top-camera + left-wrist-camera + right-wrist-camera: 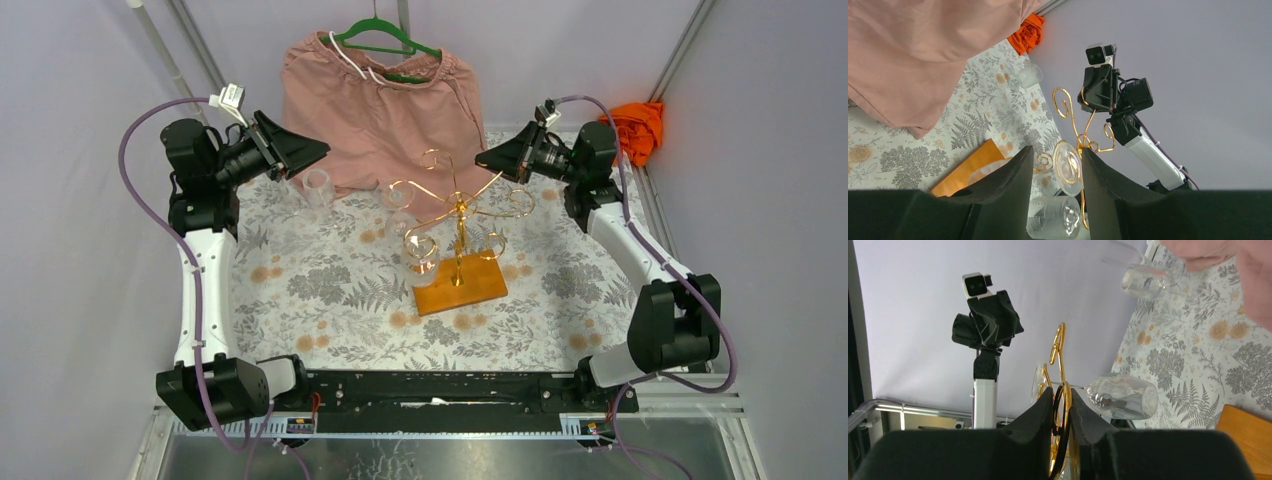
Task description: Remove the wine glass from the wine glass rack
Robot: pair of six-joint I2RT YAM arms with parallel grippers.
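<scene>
Two grippers are flanking the wine glass rack (pixel 461 235), one on each side of its central post. The left gripper (pixel 315 150) is hovering to the left of the rack, with its fingers partly open and nothing between them. The right gripper (pixel 487 160) is sitting at the right of the rack, with its fingers drawn narrow around a gold scroll arm (pixel 1062 347). It appears to be pinching that arm and bracing the stand.

Several glasses are hanging from the rack. The wine glass (pixel 1053 217) nearest the left gripper is hanging on the left side of the rack, bowl toward the wooden base (pixel 462 287) and foot toward the scrolls. In the left wrist view it is lying straight ahead, framed in the gap between the open fingers. The left arm is therefore judged to be the picking arm.

The long axis of the glass is running parallel to the rack post. In the left wrist view that axis is lying along the same line as the finger opening, not across it. The coming move is therefore judged to call for a wrist roll before the fingers can close across the stem or bowl. The glass would then have to be drawn outward along its scroll arm, away from the post.
</scene>
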